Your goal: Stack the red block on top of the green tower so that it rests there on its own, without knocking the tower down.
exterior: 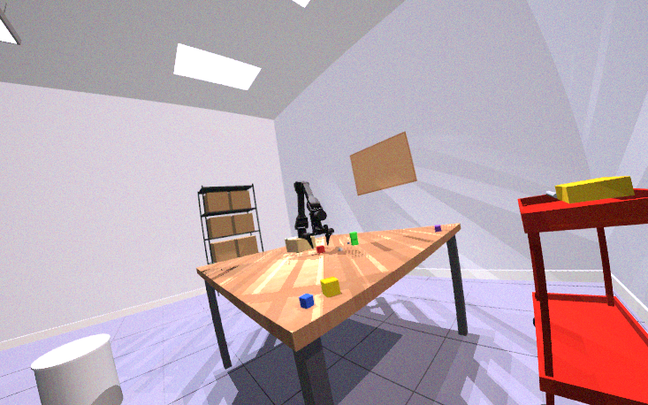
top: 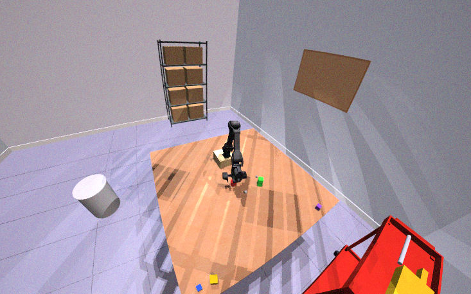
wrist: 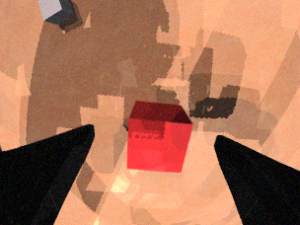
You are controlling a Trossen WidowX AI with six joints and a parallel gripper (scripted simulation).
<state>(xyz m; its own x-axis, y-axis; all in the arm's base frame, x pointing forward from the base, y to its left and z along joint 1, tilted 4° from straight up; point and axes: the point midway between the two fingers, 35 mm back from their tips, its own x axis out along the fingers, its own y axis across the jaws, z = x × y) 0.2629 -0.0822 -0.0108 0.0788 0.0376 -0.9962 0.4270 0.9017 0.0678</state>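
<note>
My gripper [wrist: 156,136] hangs wide open and empty just above the red block [wrist: 158,136], which sits on the wooden table [top: 229,226] between my two dark fingers. The green tower [top: 260,180] stands upright nearby, apart from the block

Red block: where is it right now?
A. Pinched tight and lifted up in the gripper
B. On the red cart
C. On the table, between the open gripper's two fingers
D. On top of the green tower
C. In the wrist view the red block sits on the wooden table, with the open gripper spread wide on either side and not touching it.
</note>
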